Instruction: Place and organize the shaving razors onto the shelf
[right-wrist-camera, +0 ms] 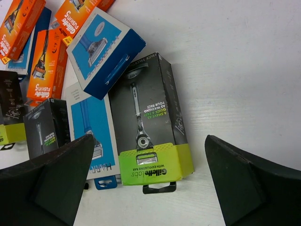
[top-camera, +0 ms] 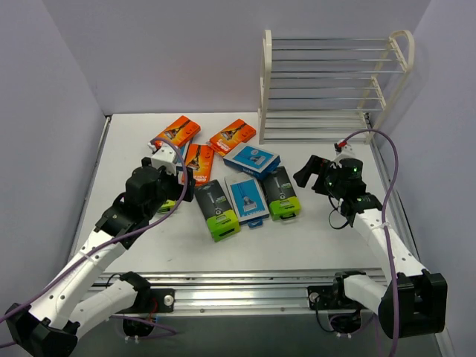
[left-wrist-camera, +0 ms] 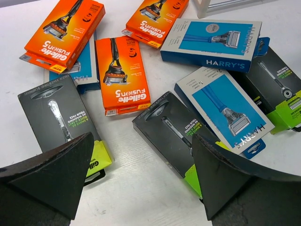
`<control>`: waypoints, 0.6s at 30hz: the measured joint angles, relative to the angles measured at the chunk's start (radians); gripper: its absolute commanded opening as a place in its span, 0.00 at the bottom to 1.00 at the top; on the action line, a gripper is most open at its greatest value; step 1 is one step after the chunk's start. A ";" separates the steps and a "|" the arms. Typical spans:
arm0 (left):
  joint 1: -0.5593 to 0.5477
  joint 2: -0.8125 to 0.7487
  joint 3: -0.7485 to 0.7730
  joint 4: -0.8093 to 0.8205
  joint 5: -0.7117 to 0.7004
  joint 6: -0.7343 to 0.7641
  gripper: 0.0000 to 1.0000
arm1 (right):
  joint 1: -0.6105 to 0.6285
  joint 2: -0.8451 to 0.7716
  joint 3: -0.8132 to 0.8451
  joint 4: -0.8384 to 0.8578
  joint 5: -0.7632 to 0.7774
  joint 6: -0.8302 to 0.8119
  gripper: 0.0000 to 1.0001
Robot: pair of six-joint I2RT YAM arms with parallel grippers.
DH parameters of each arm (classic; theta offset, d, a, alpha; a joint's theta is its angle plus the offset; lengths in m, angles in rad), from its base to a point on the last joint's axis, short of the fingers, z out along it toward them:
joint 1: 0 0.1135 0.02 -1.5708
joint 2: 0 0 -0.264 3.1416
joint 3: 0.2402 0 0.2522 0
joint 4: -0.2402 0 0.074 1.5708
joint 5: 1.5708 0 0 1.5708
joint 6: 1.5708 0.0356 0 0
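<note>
The razor packs (top-camera: 246, 199) are all lying flat in a loose heap around the middle of the desk (top-camera: 327, 245). None are on the shelf (top-camera: 265, 89), which stands at the far right corner. The right gripper (right-wrist-camera: 149, 141) hangs wide open just to the right of a black-and-lime pack (right-wrist-camera: 150, 117), holding nothing. The left gripper (left-wrist-camera: 141, 139) is spread open too, above the heap's left side.

Top external: high, rear, whole table (top-camera: 312, 245). Wrist views: close, oblique, sharing middle blue pack (left-wrist-camera: 221, 106).
</note>
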 measured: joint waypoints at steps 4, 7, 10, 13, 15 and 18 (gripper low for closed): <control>-0.001 0.014 0.001 -0.005 -0.011 0.001 0.94 | 0.000 0.001 0.000 0.006 0.002 0.016 1.00; -0.001 0.023 0.007 -0.021 -0.019 0.000 0.94 | 0.000 0.001 0.000 0.019 -0.002 0.024 1.00; -0.001 0.026 0.014 -0.033 -0.031 0.000 0.94 | 0.000 0.010 -0.001 0.027 -0.022 0.020 1.00; -0.001 0.026 0.020 -0.040 -0.048 0.000 0.94 | 0.000 0.031 -0.010 0.035 -0.066 0.011 1.00; -0.001 0.024 0.020 -0.041 -0.054 -0.001 0.94 | 0.000 0.039 -0.020 0.035 -0.095 0.008 1.00; -0.001 0.015 0.020 -0.041 -0.062 -0.002 0.94 | 0.000 0.039 -0.043 0.055 -0.141 0.012 1.00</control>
